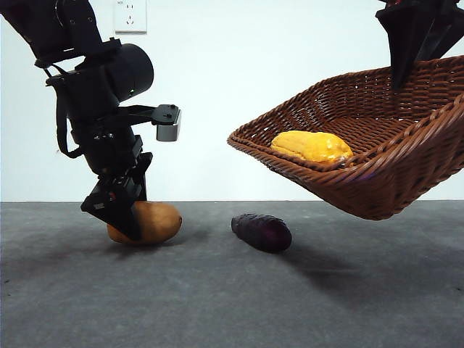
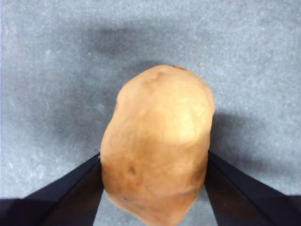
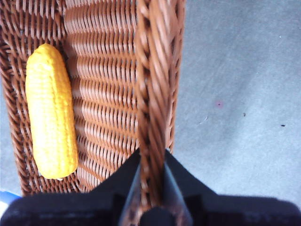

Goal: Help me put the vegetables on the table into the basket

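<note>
No brand, label or readable writing shows on anything here; the only fitting in the room is a white wall socket [image 1: 130,15] at the top left of the front view, set in a plain white wall [image 1: 239,65]. The bench [image 1: 232,290] is a flat dark-grey matte surface with faint pale speckles, and soft shadows lie on it under the things.

At the left of the front view, the left claw [image 1: 123,217] comes down on a big black arm and pinches the potato [image 1: 148,222], which sits low at the bench (whether it touches the surface or is just clear of it cannot be told). The left wrist view shows the brown oval potato [image 2: 157,146] filling the middle of the frame, with one black jaw pressed against each of its sides.

Near the centre of the front view, the small dark-purple glossy vegetable [image 1: 262,232] lies on the bench by itself, apart from the potato and below the basket's lower edge.

The basket [image 1: 377,138] fills the right of the front view, held tilted in the air, its left rim dipping lowest. The right claw [image 3: 151,188] is closed on the braided rim, seen at the bottom centre of the right wrist view. The yellow corn [image 1: 312,146] lies inside the basket; in the right wrist view the corn [image 3: 51,110] rests along the woven side at the left of the frame.
</note>
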Tool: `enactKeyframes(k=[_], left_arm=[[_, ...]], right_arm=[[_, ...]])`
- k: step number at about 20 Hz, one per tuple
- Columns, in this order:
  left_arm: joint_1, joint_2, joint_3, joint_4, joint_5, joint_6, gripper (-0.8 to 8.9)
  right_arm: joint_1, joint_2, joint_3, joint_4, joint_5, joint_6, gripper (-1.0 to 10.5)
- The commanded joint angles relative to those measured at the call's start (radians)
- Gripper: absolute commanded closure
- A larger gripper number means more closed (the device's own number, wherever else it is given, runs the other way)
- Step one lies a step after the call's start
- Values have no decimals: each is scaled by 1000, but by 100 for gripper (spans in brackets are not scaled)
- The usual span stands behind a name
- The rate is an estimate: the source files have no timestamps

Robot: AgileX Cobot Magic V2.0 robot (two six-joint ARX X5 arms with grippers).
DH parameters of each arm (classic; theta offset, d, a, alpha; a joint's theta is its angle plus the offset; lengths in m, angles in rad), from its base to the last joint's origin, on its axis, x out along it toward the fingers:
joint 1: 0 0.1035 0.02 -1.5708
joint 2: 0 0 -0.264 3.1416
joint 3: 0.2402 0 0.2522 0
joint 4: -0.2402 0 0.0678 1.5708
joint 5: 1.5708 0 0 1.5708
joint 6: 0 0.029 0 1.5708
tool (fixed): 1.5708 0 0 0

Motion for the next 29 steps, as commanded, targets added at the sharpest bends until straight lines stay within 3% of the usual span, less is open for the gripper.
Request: enactKeyframes(k=[1, 5, 7, 9, 12, 13, 15, 19, 21, 26, 29], left_arm=[[-12, 3, -2, 3, 4, -17, 729], [-33, -60, -2, 17, 4, -51, 761], [-35, -114, -2, 32, 5, -147, 761], [-35, -172, -2, 32, 5, -377, 761], [-35, -264, -2, -36, 14, -877, 761], [-35, -292, -2, -73, 55, -1000, 761], [-35, -333, -2, -124, 163, -1118, 760], [-79, -364, -2, -169, 431, -1262, 760], [-127, -364, -2, -169, 500, -1283, 760], [-325, -363, -2, -125, 489, -1282, 760], [-448, -363, -2, -77, 289, -1282, 759]], right_arm=[[0, -8, -8, 7, -10, -6, 963], [0, -8, -8, 14, -10, -5, 963], [0, -8, -8, 15, -11, -5, 963], [0, -8, -8, 14, -11, -2, 963], [0, -8, -8, 13, -11, 19, 963], [0, -8, -8, 12, -11, 29, 963], [0, -8, -8, 13, -11, 51, 963], [1, -8, -8, 13, -34, 74, 963], [1, -8, -8, 13, -55, 77, 963], [1, -8, -8, 6, -56, 85, 963], [1, -8, -8, 3, -56, 85, 963]])
